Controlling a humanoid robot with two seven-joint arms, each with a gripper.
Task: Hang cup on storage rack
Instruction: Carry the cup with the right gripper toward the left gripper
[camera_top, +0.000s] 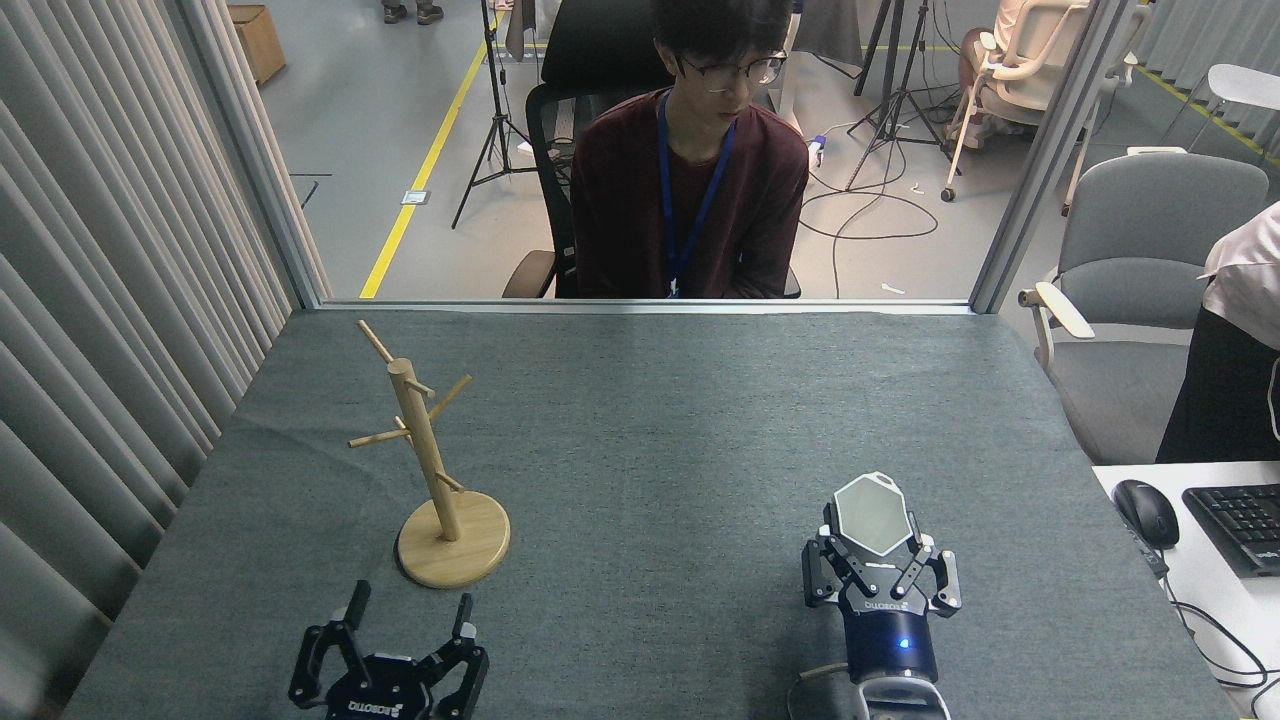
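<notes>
Grey cloth covers the table (650, 430), & a person (690, 170) sits behind it, watching. On the near right, the right gripper (872, 548) has its fingers closed in on the cup (871, 514), one on each side low down. The cup is white w/ six sides, and its mouth faces up toward the camera. It may be lifted a bit off the cloth, but that can't be told for sure.

The storage rack (425, 470) stands on the near left, well apart from the cup. Its post leans a little in this view, and thin pegs stick out & up. So the cup has to go left across the table, then its tab must slip over a peg tip.

The left gripper (405, 625) sits just in front of the rack base, fingers spread wide, holding nothing. It is nearer the rack, but the right one has the cup.

Hard to see: the cup's tab is only a tiny bump on the far rim, and its hole is just a small dark oval. Both arms are cut off at the bottom edge.
</notes>
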